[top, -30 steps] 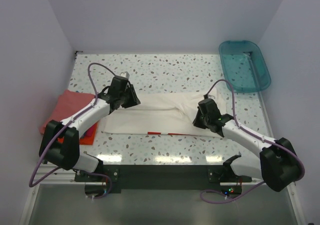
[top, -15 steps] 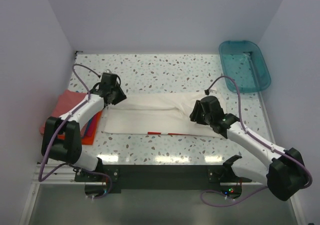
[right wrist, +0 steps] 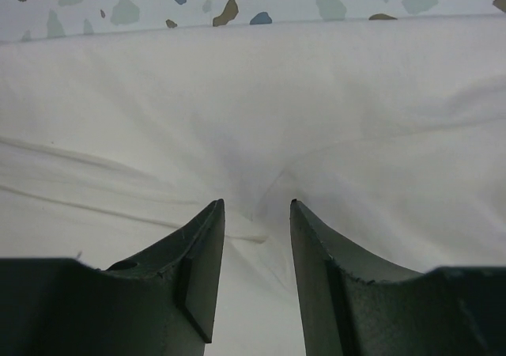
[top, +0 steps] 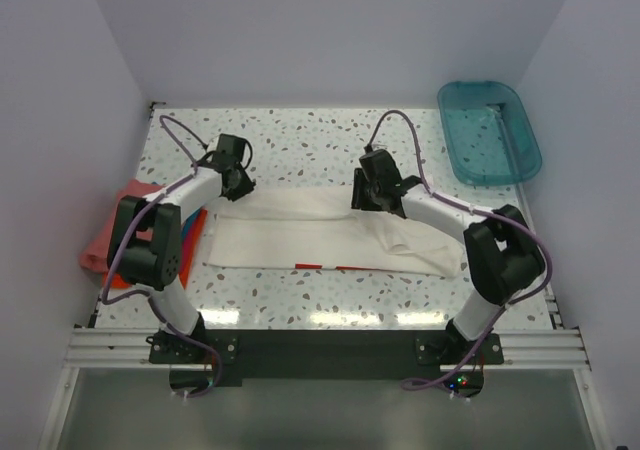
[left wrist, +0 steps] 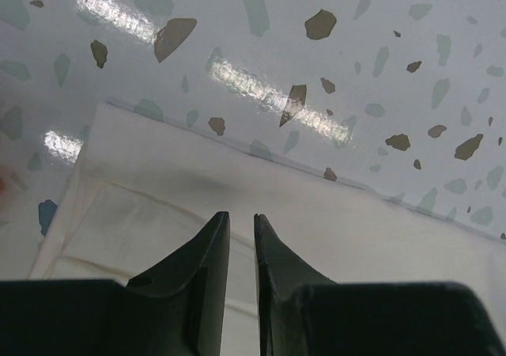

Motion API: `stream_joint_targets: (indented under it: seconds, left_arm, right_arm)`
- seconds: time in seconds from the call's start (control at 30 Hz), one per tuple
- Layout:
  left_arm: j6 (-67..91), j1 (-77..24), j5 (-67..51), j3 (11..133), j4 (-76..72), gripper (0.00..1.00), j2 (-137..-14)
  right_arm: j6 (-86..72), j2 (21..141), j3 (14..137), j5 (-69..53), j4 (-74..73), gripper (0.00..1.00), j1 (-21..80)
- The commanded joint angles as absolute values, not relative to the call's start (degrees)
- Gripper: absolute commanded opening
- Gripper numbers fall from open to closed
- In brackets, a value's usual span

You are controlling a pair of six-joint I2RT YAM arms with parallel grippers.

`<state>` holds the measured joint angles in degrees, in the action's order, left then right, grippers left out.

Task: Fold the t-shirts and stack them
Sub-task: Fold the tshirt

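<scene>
Your left gripper [left wrist: 240, 215] narrowly parted, right gripper [right wrist: 254, 202] wider, both empty over soft white t-shirt [top: 300, 235], its long folded band running crosswise beneath them.

One white t-shirt [top: 300, 235], two folded tees [top: 100, 245] (maybe more), one tub [top: 490, 142]
</scene>
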<state>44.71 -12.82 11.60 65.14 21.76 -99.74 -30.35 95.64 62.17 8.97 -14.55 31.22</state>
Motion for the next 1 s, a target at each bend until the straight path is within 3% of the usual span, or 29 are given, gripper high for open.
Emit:
stream_joint_targets:
  seconds: [0.0, 0.6, 0.97]
  left_arm:
    - [43.42, -13.01, 14.15, 66.36, 22.68, 0.23, -100.63]
    - [42.28, -13.54, 13.36, 58.89, 21.09, 0.22, -98.36]
    - [41.40, -13.54, 11.87, 56.69, 21.88, 0.22, -92.73]
  right_arm:
    - [-28.74, 97.99, 65.74, 6.25, -12.13, 0.42, 31.55]
    - [-28.57, 99.93, 65.83, 2.64, -9.93, 0.41, 31.55]
    - [-26.72, 107.75, 74.08, -1.58, -8.88, 0.41, 33.40]
